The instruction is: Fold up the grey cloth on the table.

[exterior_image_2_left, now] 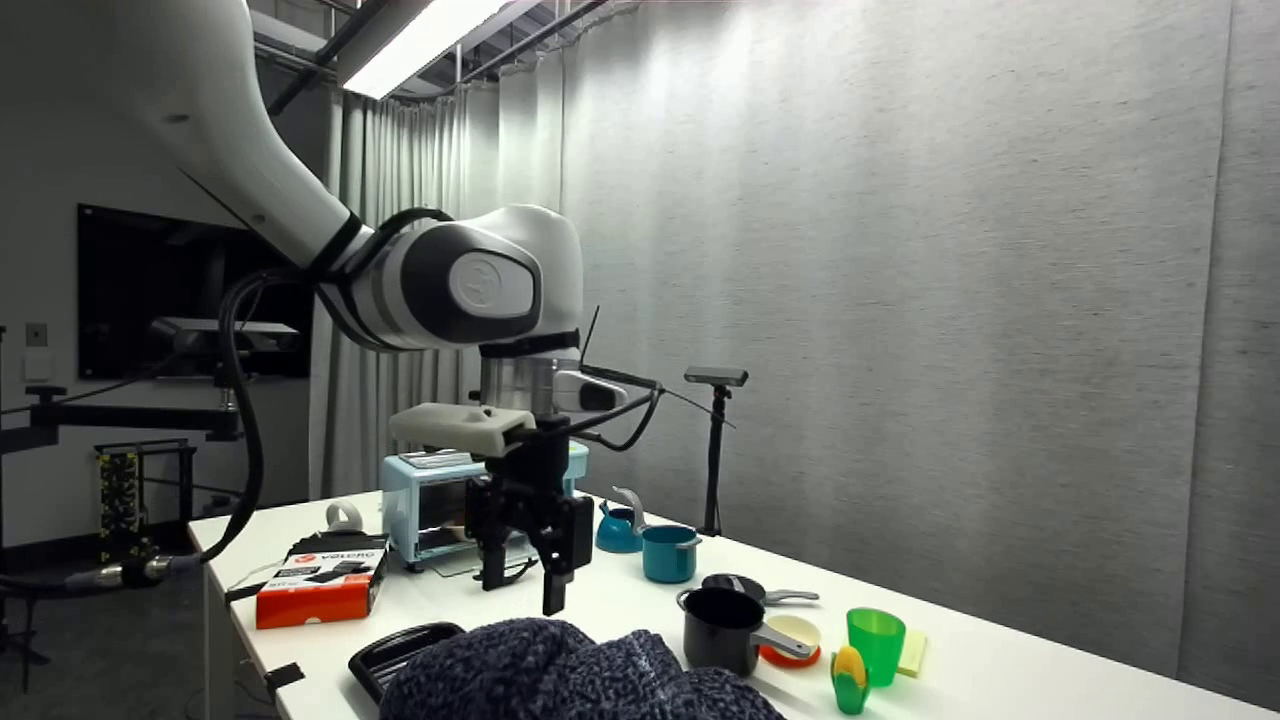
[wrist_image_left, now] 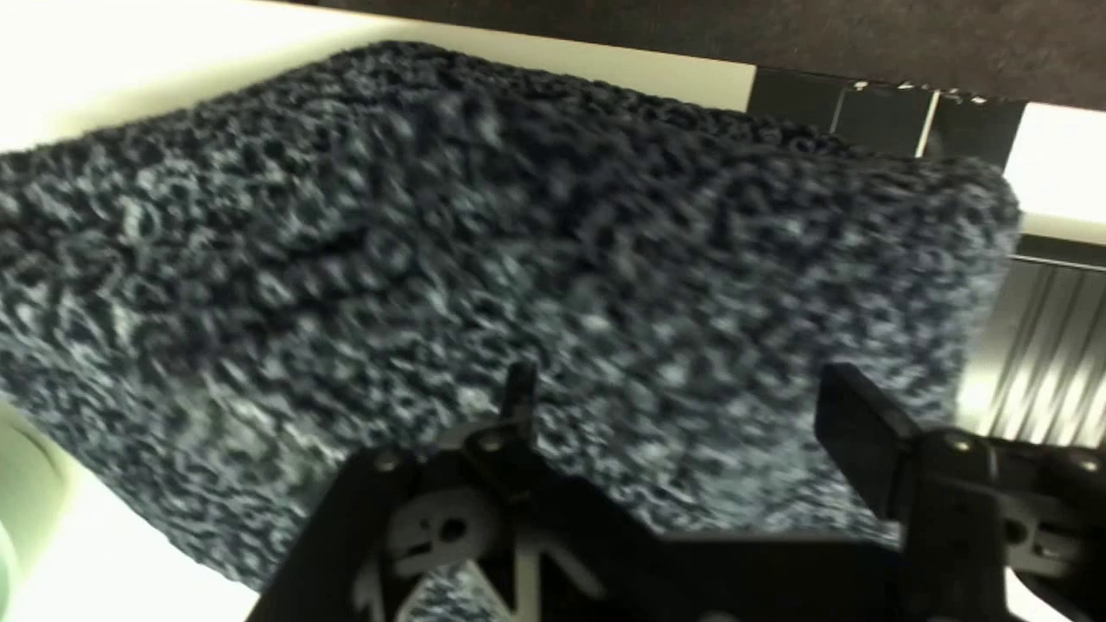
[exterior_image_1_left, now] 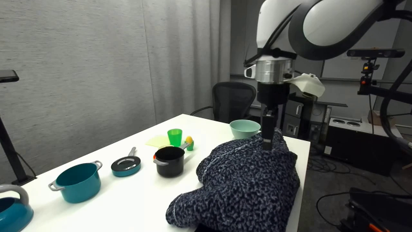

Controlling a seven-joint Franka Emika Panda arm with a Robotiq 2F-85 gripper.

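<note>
The grey cloth (exterior_image_1_left: 248, 183) lies in a rumpled, bulging heap on the white table (exterior_image_1_left: 128, 206), close to the table's edge. Its top folds show in an exterior view (exterior_image_2_left: 580, 675), and it fills most of the wrist view (wrist_image_left: 389, 250). My gripper (exterior_image_1_left: 267, 146) points straight down over the cloth; in an exterior view its two fingers (exterior_image_2_left: 522, 592) stand apart, with the tips above the heap. In the wrist view the gripper (wrist_image_left: 680, 371) is open, with only cloth surface showing below and between the fingers. I cannot tell whether a tip touches the cloth.
A black pot (exterior_image_1_left: 170, 162) stands beside the cloth, with a mint bowl (exterior_image_1_left: 245, 129) behind it. A green cup (exterior_image_1_left: 174, 138), small pan (exterior_image_1_left: 126, 166) and teal pot (exterior_image_1_left: 79, 183) stand along the table. A black tray (exterior_image_2_left: 385, 655), orange-white box (exterior_image_2_left: 320, 590) and toaster oven (exterior_image_2_left: 440, 505) are nearby.
</note>
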